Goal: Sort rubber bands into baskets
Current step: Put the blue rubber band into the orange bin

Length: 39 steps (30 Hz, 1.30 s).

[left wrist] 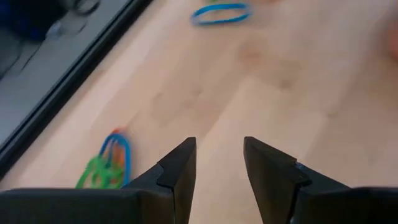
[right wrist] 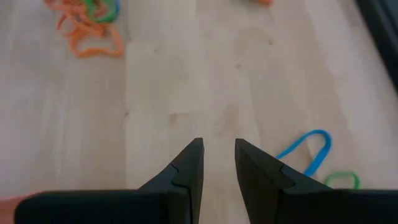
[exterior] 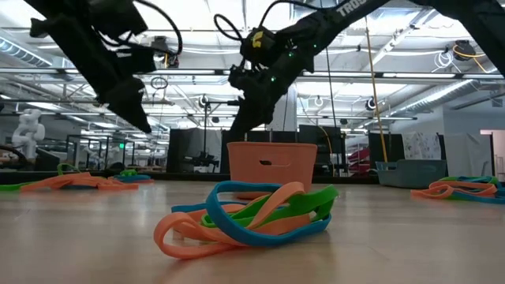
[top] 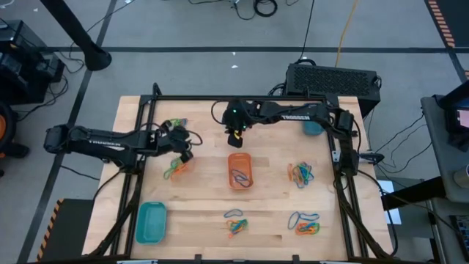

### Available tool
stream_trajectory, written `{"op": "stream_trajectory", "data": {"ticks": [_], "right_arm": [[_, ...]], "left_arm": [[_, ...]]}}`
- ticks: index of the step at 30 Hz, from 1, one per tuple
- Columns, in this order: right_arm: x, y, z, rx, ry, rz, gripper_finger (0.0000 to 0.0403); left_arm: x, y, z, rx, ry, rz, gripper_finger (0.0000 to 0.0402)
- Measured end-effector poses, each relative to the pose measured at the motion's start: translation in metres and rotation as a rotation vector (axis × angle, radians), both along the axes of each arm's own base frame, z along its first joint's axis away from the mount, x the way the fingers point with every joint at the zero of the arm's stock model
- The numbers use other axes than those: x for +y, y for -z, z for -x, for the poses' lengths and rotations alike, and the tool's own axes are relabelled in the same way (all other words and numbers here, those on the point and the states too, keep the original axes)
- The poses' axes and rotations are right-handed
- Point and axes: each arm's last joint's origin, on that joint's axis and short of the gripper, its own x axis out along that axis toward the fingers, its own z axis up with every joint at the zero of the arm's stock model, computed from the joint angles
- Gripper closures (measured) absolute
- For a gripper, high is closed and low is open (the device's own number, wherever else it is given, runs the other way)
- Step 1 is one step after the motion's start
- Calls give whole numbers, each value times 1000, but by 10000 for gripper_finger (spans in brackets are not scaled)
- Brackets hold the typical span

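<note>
Fingers on both arms stand parted with nothing between them: the left gripper (left wrist: 217,163) hovers over bare wood near the mixed pile (top: 176,168) at the table's left, and the right gripper (right wrist: 217,163) hangs just behind the orange basket (top: 239,169) at mid-table. That basket seems to hold a few dark bands, though the overhead view is too coarse to be sure of their colour. One teal basket (top: 152,222) sits at the near left corner, the other (top: 312,128) at the far right under the right arm. Rubber bands lie in tangled clumps, like the front heap (exterior: 248,217) of orange, blue and green loops. My worry is those knots: pinching one loop likely drags neighbours of other colours along, spoiling the sort. Thin bands lying flat could also slip from the tips.
</note>
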Motion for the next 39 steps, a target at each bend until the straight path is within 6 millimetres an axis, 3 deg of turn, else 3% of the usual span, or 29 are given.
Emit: {"op": "stream_trajectory", "data": {"ticks": [7,18,25,30,39], "right_arm": [[34,-13,1,29,-66,-16,319],[124,-15,1,130,-225,-70,319],[171,-17,-1,87,-292,-29,319],[183,-18,-1,78,-304,-3,319],[179,-18,-2,76,-292,-3,319]], "left_arm": [[22,11,-4,35,-136,-6,259],[80,32,0,117,-341,34,259],[100,51,4,196,-383,82,259],[103,61,2,230,-364,115,259],[105,60,-2,193,-349,96,259]]}}
